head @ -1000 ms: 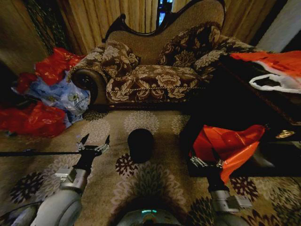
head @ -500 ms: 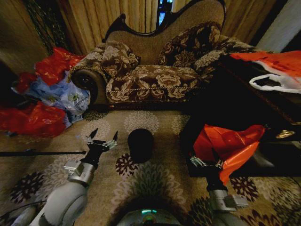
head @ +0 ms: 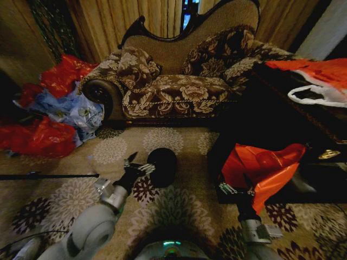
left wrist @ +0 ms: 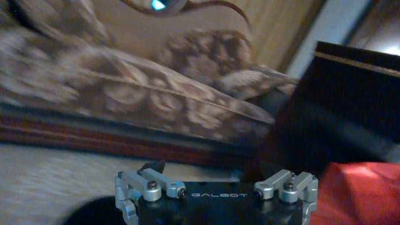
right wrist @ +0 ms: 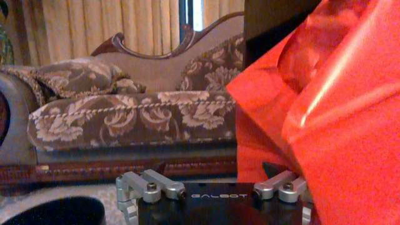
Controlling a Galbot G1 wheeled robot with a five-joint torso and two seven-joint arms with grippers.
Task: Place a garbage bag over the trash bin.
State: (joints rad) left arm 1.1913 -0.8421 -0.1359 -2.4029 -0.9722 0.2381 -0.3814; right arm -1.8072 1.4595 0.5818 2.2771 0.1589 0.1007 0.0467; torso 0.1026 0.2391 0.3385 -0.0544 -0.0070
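Note:
The trash bin [head: 162,165], a small black cylinder, stands upright on the patterned carpet in front of the sofa; its dark rim also shows in the right wrist view [right wrist: 56,212]. My left gripper [head: 139,164] is open and sits right at the bin's left side, close to its rim; I cannot tell whether it touches. My right gripper [head: 236,187] is open and hovers low to the bin's right, beside an orange-red bag [head: 265,165] with flat sides that leans on a dark cabinet. The garbage bag is out of view.
A floral sofa [head: 179,81] stands behind the bin. Red and blue bags [head: 54,114] are heaped at the left. The dark cabinet [head: 255,119] at the right carries another orange-red bag [head: 320,73] with white handles. A thin dark rod [head: 43,175] lies on the carpet at left.
My left arm has swung right across the carpet, bringing its open gripper from well left of the bin up against the bin's left side. The right arm has stayed put.

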